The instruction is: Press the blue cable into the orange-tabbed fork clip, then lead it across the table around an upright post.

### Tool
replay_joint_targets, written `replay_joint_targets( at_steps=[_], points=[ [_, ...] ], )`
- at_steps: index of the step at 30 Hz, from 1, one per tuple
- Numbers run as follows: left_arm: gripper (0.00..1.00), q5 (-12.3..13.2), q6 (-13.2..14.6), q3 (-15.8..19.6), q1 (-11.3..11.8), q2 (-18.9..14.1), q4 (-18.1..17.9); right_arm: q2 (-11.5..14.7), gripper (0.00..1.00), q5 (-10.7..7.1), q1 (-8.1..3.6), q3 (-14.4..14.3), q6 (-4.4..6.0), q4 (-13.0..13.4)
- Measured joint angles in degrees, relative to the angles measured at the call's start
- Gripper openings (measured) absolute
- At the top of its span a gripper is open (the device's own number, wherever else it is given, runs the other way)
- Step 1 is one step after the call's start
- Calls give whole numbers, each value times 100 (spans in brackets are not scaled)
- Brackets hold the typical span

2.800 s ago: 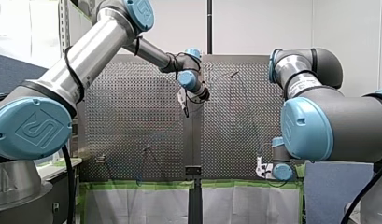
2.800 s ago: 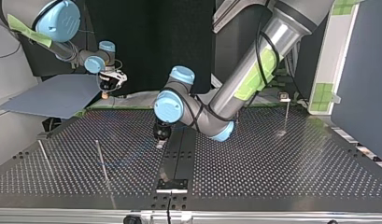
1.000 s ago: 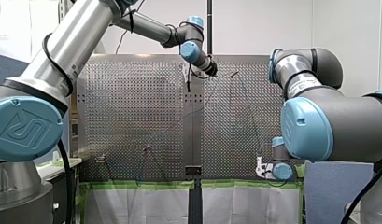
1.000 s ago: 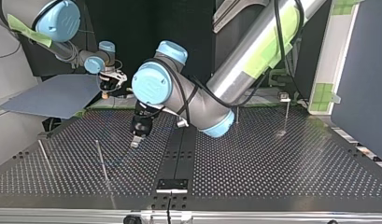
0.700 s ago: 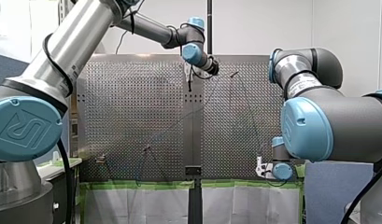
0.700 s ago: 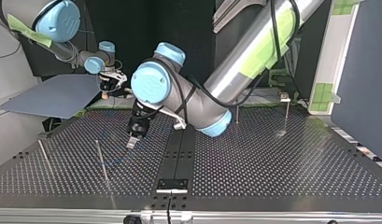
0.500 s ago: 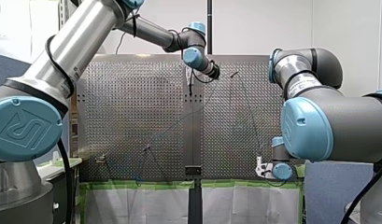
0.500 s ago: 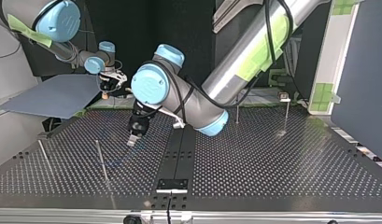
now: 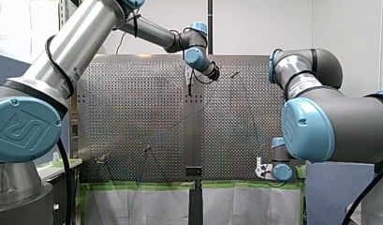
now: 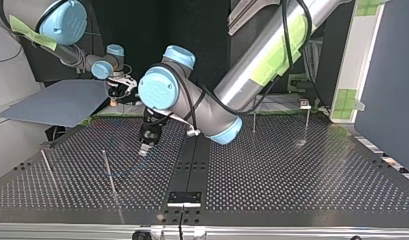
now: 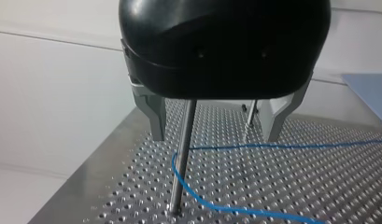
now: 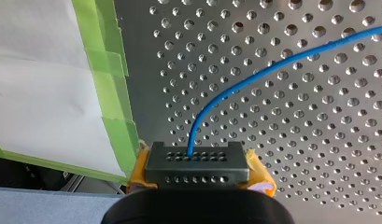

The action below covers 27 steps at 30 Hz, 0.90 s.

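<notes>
The wrist cameras show what the wide views blur. The left gripper (image 11: 214,138) gapes wide, straddling an upright post (image 11: 181,158). The blue cable (image 11: 282,145) runs crosswise over the table and hooks round that post. The right gripper (image 12: 198,173), yellow-padded, pinches the cable's end at a black holed block (image 12: 196,161), and the cable arcs away. The joint cap (image 9: 23,129) bears an embossed logo I can't read.
</notes>
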<state>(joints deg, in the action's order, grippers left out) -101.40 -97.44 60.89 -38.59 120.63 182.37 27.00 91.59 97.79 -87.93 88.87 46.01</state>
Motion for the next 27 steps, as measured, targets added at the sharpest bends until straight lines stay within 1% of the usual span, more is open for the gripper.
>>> replay_joint_targets(
  at_steps=[3, 8, 27],
  points=[
    [100, -84, 35, 0, -4, -1, 38, 1, 0, 0, 5, 0, 0, -2],
    [100, -151, 67, 0, -5, -2, 59, 1, 0, 0, 7, 1, 0, -3],
    [100, -174, 92, 1, -18, -3, 45, 2, 0, 0, -8, 4, 0, -3]
  ],
)
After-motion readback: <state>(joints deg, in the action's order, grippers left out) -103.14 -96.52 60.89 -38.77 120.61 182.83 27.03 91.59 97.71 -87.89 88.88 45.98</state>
